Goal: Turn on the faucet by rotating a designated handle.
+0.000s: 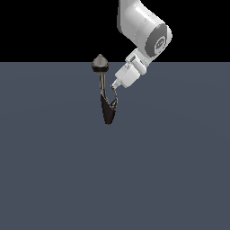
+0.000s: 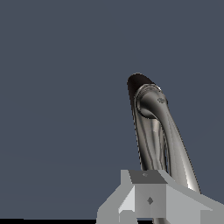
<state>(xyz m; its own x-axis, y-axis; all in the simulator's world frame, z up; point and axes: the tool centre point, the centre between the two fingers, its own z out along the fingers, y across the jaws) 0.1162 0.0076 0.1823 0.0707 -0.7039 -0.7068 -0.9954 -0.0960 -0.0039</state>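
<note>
At the far middle of the grey desk (image 1: 54,170) stands the faucet (image 1: 106,96), a dark fixture with a cone-topped cap, a slim stem below it, and a tapered dark body narrowing to a point on the surface. Its long axis runs nearly upright in the exterior view, leaning slightly.

The handle (image 1: 113,99), a thin curved silvery prong, branches off the body on the exterior view's right, well below the cap. The arm reaches down from the upper right of that view, and the hand (image 1: 115,86) sits just above and to the right of the prong, with its tip at or nearly touching the prong's upper end. So the handle lies below and slightly left of the hand, on the side of the faucet the arm already faces.

From the wrist view, the hand's (image 2: 151,205) grey body fills the near edge and the faucet's shiny curved metal rises straight ahead of it. Whether the fingers are apart or together I cannot tell; they are too small in one view and hidden in the other.

The coming move likely turns on pushing the prong sideways around the upright body rather than downward.
</note>
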